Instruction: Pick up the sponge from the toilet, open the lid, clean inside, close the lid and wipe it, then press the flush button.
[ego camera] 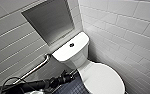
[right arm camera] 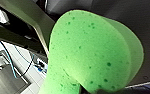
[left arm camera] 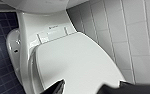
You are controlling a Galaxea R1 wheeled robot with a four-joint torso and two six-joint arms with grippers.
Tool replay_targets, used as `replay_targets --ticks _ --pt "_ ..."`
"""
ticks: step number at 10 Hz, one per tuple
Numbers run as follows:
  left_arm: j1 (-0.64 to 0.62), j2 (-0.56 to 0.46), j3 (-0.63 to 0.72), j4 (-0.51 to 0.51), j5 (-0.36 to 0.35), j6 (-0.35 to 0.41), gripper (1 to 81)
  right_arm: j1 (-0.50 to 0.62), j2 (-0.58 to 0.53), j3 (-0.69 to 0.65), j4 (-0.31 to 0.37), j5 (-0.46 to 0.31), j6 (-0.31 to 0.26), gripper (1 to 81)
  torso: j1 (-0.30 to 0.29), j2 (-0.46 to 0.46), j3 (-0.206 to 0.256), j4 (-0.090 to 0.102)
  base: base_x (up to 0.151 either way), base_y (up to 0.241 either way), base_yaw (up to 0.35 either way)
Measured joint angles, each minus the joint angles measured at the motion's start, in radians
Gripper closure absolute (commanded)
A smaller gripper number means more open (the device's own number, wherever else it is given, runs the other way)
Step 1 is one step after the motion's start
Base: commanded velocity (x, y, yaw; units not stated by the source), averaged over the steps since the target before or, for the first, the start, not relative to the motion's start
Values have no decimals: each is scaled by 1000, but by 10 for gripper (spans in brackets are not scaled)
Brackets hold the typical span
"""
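Right wrist view puts the sponge (right arm camera: 91,55) close against my lens. It is bright green, pitted with small pores, and bent over where the right claw (right arm camera: 96,91) pinches its lower end. My left claw (left arm camera: 91,88) is spread wide and holds nothing, its 2 dark fingertips (left arm camera: 58,86) low over the front of the lid (left arm camera: 76,62); I cannot tell whether they touch it. That lid is down, white and smooth. On the head camera I see the flush button (ego camera: 71,45), small and dark, in the middle of the tank top (ego camera: 63,51).
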Motion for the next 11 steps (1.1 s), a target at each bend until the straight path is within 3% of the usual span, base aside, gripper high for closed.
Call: replay_targets --ticks 2,3,5,7,11 --pt "81 -40 10 25 52 0 10 2 3 0 0 -1 0 811 0 0 0 0 0 0 0" --pt "117 -34 5 46 147 0 10 5 3 0 0 -1 0 811 0 0 0 0 0 0 0" --pt "125 1 -54 81 425 8 10 19 10 0 0 0 -2 811 0 0 0 0 0 0 0" --pt "160 4 -113 129 589 15 10 21 10 0 0 -1 -8 811 0 0 0 0 0 0 0" --pt "310 27 -136 296 608 15 10 22 11 -6 0 0 -10 811 -5 8 0 0 0 0 0"
